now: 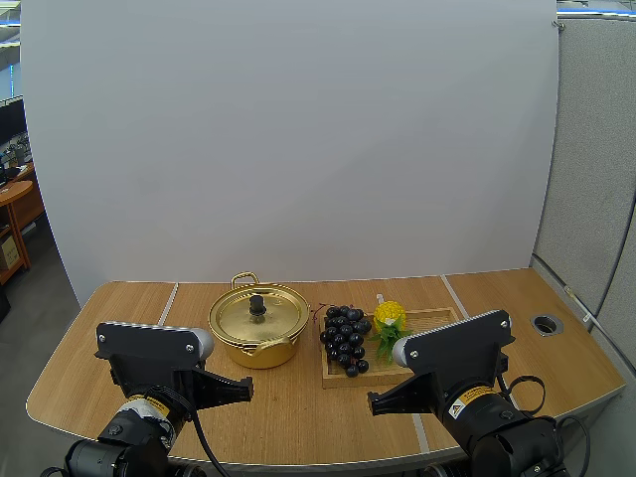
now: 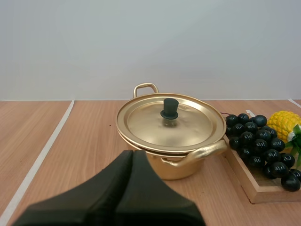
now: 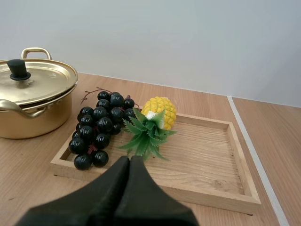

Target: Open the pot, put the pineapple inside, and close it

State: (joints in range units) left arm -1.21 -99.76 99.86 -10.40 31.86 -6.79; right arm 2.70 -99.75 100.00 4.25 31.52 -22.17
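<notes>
A gold pot (image 1: 258, 333) (image 2: 174, 155) (image 3: 28, 110) stands on the table with its lid (image 1: 257, 314) (image 2: 170, 121) (image 3: 33, 81) on, a black knob (image 2: 170, 108) on top. To its right a small yellow pineapple (image 1: 389, 316) (image 2: 284, 125) (image 3: 159, 112) with green leaves lies on a wooden tray (image 1: 422, 320) (image 3: 202, 160). My left gripper (image 2: 132, 156) is shut on nothing, held up in the air well short of the pot. My right gripper (image 3: 130, 161) is shut on nothing, held up in the air well short of the tray.
A bunch of dark grapes (image 1: 345, 338) (image 2: 256, 142) (image 3: 99, 127) lies on the tray's left end, between pot and pineapple. A round cable hole (image 1: 547, 324) sits in the tabletop at the far right. A white line (image 2: 40, 162) crosses the bare wood left of the pot.
</notes>
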